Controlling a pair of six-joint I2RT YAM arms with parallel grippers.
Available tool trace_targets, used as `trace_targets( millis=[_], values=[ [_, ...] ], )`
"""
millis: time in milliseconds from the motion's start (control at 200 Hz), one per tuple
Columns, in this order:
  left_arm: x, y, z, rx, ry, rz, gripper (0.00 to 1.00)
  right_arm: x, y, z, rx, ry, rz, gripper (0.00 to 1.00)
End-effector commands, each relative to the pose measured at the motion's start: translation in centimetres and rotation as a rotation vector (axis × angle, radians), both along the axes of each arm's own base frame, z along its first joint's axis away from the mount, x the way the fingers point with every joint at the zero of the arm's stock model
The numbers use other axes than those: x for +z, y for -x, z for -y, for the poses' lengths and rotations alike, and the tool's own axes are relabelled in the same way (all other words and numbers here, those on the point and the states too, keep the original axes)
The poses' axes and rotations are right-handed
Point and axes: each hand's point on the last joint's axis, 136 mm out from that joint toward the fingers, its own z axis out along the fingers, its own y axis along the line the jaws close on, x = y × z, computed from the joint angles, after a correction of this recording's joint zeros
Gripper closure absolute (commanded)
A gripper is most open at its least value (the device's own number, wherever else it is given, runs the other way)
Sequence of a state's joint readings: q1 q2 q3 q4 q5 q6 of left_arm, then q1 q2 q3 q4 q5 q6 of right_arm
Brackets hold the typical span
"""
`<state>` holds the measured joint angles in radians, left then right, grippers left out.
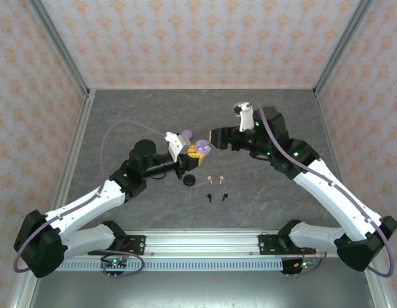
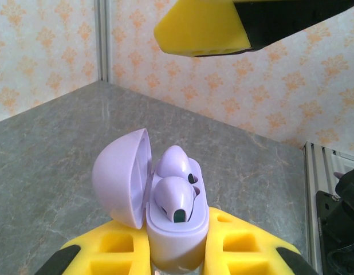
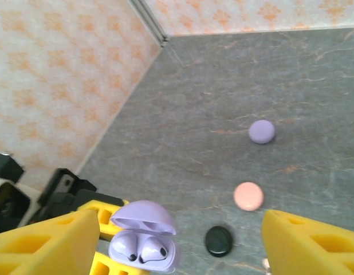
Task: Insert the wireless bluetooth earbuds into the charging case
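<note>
My left gripper (image 2: 178, 255) is shut on the lilac charging case (image 2: 177, 229), holding it upright above the table with its lid swung open. Two lilac wireless bluetooth earbuds (image 2: 176, 197) sit side by side in its wells. In the top view the case (image 1: 202, 149) hangs mid-table in my left gripper (image 1: 192, 154). My right gripper (image 1: 215, 136) hovers just right of it, open with nothing between its fingers. From the right wrist the case (image 3: 144, 243) lies low between that gripper's (image 3: 181, 224) spread yellow fingers (image 3: 48, 240). Two pink earbuds (image 1: 215, 178) and two black earbuds (image 1: 218, 196) lie on the table.
Three closed disc-shaped cases rest on the grey table: lilac (image 3: 261, 131), pink (image 3: 248, 196) and black (image 3: 218, 240). The black one (image 1: 189, 180) lies just below the held case. Patterned walls enclose the table on three sides.
</note>
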<state>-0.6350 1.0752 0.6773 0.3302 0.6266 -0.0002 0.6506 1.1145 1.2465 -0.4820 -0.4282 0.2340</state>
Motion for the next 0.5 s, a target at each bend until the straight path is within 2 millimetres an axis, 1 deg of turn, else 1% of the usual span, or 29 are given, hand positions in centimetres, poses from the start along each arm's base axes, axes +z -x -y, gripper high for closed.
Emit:
trace_targets(
  millis=[0,45,120,185,255,260,275,415,495],
  values=[
    [2.1,1.5,0.2,-0.062,0.042,0.076,1.00,0.1,2.6,-2.5,0.216,-0.100,-0.037,0.23],
    [2.3,1.8,0.2,-0.072,0.045,0.081,1.00,-0.1,3.3,-3.2,0.271,-0.116,-0.068,0.23],
    [2.6,2.1,0.1,-0.084,0.046,0.089,1.00,-0.7,3.7,-4.1,0.325,-0.139,-0.118,0.23],
    [2.9,2.4,0.2,-0.094,0.048,0.092,1.00,-1.0,3.8,-4.5,0.346,-0.146,-0.143,0.24],
    [2.8,2.5,0.2,-0.104,0.045,0.090,1.00,-0.4,4.2,-4.7,0.371,-0.163,-0.139,0.24],
    [2.8,2.5,0.3,-0.104,0.045,0.090,1.00,-0.8,4.0,-4.9,0.371,-0.158,-0.149,0.24],
    [2.8,2.5,0.3,-0.104,0.044,0.090,1.00,-1.1,3.9,-5.1,0.376,-0.157,-0.159,0.24],
    [2.5,2.4,0.4,-0.110,0.038,0.076,1.00,-0.7,4.2,-5.7,0.421,-0.184,-0.166,0.27],
    [2.4,2.3,0.5,-0.111,0.033,0.073,1.00,-0.2,4.4,-5.9,0.438,-0.200,-0.160,0.31]
  ],
)
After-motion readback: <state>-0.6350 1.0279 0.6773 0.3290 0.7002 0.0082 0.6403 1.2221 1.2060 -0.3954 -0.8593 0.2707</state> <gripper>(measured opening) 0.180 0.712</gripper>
